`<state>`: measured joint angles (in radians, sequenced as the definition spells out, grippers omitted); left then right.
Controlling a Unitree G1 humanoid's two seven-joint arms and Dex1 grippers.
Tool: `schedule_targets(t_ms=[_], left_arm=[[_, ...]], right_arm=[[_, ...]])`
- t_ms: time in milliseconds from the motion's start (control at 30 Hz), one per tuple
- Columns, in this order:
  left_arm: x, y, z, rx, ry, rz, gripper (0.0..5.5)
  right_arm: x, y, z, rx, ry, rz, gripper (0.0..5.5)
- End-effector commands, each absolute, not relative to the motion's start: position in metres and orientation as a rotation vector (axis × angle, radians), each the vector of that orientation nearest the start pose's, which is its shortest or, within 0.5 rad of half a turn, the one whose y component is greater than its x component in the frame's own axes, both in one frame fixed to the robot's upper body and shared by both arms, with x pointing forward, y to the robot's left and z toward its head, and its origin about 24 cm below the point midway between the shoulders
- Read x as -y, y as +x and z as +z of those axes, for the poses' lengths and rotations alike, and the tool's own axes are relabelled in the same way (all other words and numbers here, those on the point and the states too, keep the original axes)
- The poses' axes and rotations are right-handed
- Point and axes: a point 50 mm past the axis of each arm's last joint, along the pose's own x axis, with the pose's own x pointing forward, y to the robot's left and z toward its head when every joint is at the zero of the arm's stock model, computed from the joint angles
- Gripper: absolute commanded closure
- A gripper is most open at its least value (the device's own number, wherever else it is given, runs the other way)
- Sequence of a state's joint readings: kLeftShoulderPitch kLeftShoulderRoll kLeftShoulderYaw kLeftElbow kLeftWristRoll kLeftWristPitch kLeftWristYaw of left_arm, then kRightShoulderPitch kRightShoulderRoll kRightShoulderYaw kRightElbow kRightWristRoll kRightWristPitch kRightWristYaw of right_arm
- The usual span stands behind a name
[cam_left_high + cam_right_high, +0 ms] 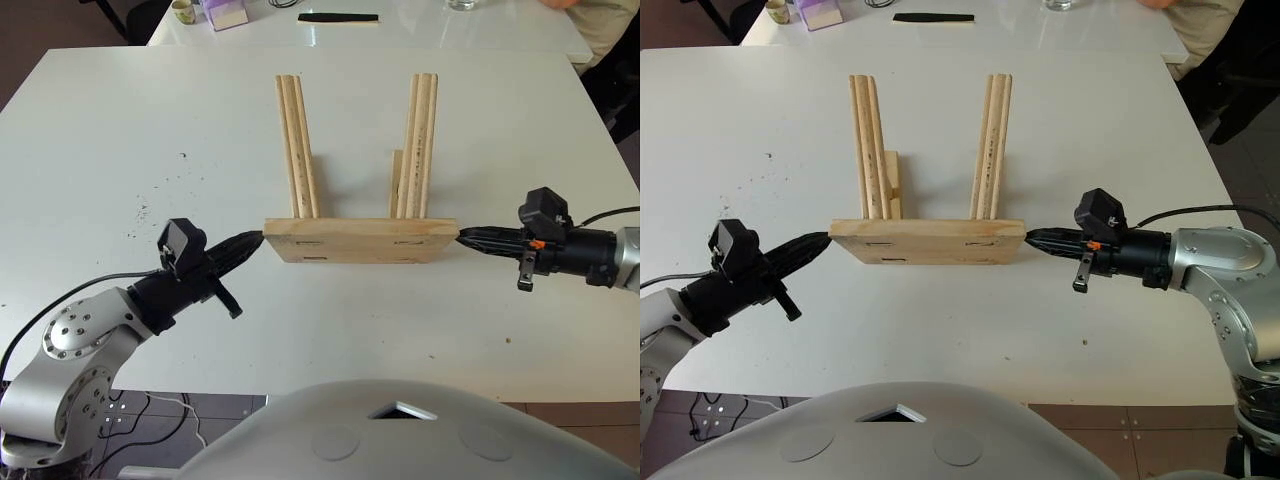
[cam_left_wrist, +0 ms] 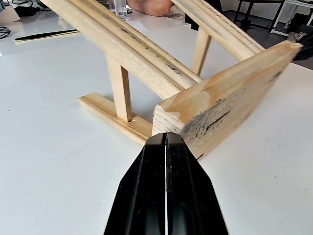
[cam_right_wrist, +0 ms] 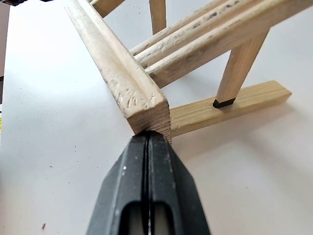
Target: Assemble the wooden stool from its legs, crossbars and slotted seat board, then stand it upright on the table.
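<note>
Left gripper [image 1: 252, 241]: fingers pressed together, pinching nothing; the tip touches the end of the seat board at its 9 o'clock side.
Right gripper [image 1: 468, 236]: fingers also pressed together, tip against the opposite end, at 3 o'clock.
Seat board [image 1: 360, 240]: stands on its long edge near the middle of the table [image 1: 120, 130], between the two tips.
Stool [image 1: 418, 140]: looks assembled but lies on its side; the legs [image 1: 298, 140] point to 12 o'clock, and a short crossbar [image 2: 98, 107] rests flat on the table.
Handling: I judge it plain wood, stiff and rather light; the end grain is rough, so not very slippery. The joints are maybe only pushed in and could loosen.
Where to hold: squeeze the board from both ends with equal force, then tip it up. One-sided pressure would probably turn it on the smooth table.
</note>
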<state>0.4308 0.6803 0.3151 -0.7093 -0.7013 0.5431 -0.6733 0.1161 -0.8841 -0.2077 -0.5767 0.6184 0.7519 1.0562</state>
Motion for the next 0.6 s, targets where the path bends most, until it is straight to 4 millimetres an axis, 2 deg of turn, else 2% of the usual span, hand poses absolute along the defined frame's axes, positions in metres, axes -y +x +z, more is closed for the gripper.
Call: schedule_targets(t_ms=[33,133,200,300,433,533,600], left_arm=[[-0.216,0.155,0.128,-0.269,0.017,-0.852,5.09],[-0.233,0.149,0.135,-0.306,0.075,-0.843,4.68],[-0.242,0.146,0.136,-0.352,0.113,-0.870,4.34],[-0.247,0.151,0.132,-0.398,0.159,-0.931,3.89],[-0.257,0.160,0.101,-0.503,0.222,-0.981,3.27],[-0.250,0.171,0.079,-0.529,0.293,-1.064,2.80],[-0.246,0.182,0.073,-0.501,0.338,-1.078,2.47]], right_arm=[[0.219,0.193,0.153,-0.359,-0.201,1.198,5.31],[0.244,0.197,0.156,-0.402,-0.279,1.144,4.94],[0.247,0.196,0.154,-0.430,-0.313,1.163,4.62],[0.241,0.193,0.137,-0.471,-0.330,1.215,4.19],[0.232,0.191,0.115,-0.518,-0.333,1.291,3.60],[0.236,0.199,0.098,-0.565,-0.366,1.284,3.14],[0.237,0.204,0.095,-0.564,-0.365,1.270,2.83]])
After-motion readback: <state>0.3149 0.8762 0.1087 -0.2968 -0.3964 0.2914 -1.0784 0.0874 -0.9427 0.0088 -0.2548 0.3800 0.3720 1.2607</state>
